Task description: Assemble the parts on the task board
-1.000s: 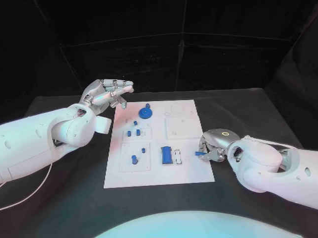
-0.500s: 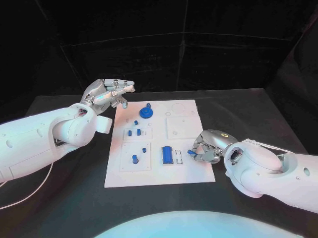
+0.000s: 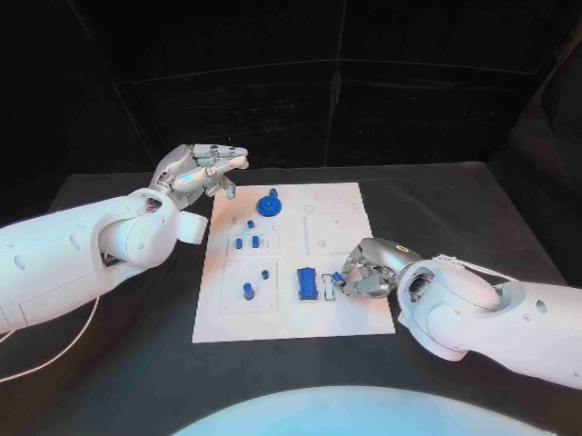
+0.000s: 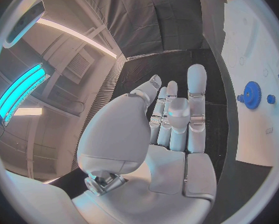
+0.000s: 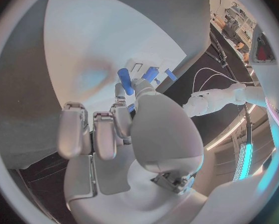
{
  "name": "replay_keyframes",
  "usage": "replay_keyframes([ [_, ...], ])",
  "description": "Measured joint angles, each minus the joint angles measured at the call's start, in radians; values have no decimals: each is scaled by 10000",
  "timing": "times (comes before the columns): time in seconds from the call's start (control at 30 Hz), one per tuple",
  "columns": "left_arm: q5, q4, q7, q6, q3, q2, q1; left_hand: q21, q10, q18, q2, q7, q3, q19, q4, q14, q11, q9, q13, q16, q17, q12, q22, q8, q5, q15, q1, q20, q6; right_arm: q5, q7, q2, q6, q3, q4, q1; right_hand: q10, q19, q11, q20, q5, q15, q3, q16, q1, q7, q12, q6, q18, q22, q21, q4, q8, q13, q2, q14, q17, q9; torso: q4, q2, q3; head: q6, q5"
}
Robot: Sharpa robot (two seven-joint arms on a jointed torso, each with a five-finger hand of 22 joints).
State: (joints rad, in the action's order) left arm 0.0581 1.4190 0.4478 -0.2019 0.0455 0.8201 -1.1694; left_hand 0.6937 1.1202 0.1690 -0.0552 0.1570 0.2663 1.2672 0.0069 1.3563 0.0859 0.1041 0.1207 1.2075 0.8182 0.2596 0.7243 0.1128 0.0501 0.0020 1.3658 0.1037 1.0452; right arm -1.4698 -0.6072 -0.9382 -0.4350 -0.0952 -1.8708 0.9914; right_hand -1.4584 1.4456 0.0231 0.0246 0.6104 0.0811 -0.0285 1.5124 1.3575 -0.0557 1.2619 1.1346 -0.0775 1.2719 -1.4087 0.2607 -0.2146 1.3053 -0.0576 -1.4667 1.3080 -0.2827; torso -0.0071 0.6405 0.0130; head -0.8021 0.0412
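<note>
**Left hand raised and idle, right hand pinching a blue part over the board**

While the left hand [image 3: 202, 169] hangs above the black bench [image 3: 107, 354] just off the far left corner of the task board [image 3: 291, 322], its fingers are loosely curled and apart from one another, and nothing lies in them; in the left wrist view the palm [image 4: 170, 149] is bare and the fingers [image 4: 196, 94] stand nearly straight.

On the board, going from its left side to its right, stand several small blue pegs [image 3: 248, 291] in the white inset plates, a blue gear [image 3: 269, 206] near the far edge, and a long blue block [image 3: 307, 283] lying flat in a slot near the middle.

At the board's right edge, just beside that block, the right hand [image 3: 363, 272] is bent down over the board with its fingers drawn together around a small blue part [image 3: 337, 278]. The right wrist view shows the thumb and fingertips [image 5: 139, 87] closed on this blue part [image 5: 125, 80], with the board pale behind it.
</note>
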Motion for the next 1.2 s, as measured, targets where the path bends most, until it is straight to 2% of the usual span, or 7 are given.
replay_keyframes([
  [0.23, 0, 20, -1, 3, 0, 7, 0, 0, 0, 0, 0, 0, 0, 0, 0, 0, 0, 0, 9, 0, 0, 38, 1, 0, 0, 0, 0, 0, 0, 293, -12, 350, 69, 0, 309, 0, -51, 0, 22, 0, 55, -1, 14, 37, -163, 41, 246, 77, 0, 0, 0, 98, -130, 31, -16, 0, -1, -149, 0, 0, 6, 0, -3],
  [0.4, 0, 29, -11, 29, 0, 13, 0, 0, -37, 0, 0, 0, -28, 0, -29, 0, 36, -9, 8, 0, -27, 38, 1, 0, 0, 0, 0, 0, 0, 421, -25, 528, 124, 0, 435, 0, -60, 0, 31, 1, 53, 32, 41, 37, -287, 68, 284, 116, 0, 11, 0, 156, -176, 30, -25, 34, -2, -242, -1, 0, 4, -28, -92],
  [0.83, 0, 40, -39, 150, 0, 9, 0, 0, -73, 0, 0, 0, -28, 0, -28, 0, 0, -20, 6, 0, -38, 38, -28, 0, 0, 0, 0, 0, 0, 351, -99, 706, 146, 5, 608, 5, -68, 37, 38, -36, -238, 68, 144, 74, -581, 163, 225, 234, 1, 10, 0, 287, -295, 31, -41, -3, -3, -424, -14, 4, -10, -25, -101],
  [1.0, 0, 40, -46, 179, 0, 7, 0, 0, -73, 0, 0, 0, -28, 0, -28, 0, 0, -20, 6, 0, -37, 38, -27, 0, 0, 0, 0, 0, 0, 306, -119, 733, 181, 0, 614, 1, -67, 37, 38, -36, -618, 67, 379, 74, -915, 181, 192, 255, 0, 9, 0, 286, -353, 30, -14, -2, -3, -538, -17, 4, -15, -39, -100],
  [1.2, 0, 38, -51, 204, 0, 5, -1, -43, -73, 0, 39, 37, -28, 0, -28, -36, 0, -19, 6, 0, -37, 38, -27, 0, 0, 36, 39, 0, -38, 258, -125, 741, 212, 0, 613, 0, -66, 37, 37, -36, -1671, 67, 708, 74, -1305, 156, 187, 230, 0, 8, 0, 258, -372, 37, 122, -2, -4, -680, -20, 4, -15, -43, -101],
])
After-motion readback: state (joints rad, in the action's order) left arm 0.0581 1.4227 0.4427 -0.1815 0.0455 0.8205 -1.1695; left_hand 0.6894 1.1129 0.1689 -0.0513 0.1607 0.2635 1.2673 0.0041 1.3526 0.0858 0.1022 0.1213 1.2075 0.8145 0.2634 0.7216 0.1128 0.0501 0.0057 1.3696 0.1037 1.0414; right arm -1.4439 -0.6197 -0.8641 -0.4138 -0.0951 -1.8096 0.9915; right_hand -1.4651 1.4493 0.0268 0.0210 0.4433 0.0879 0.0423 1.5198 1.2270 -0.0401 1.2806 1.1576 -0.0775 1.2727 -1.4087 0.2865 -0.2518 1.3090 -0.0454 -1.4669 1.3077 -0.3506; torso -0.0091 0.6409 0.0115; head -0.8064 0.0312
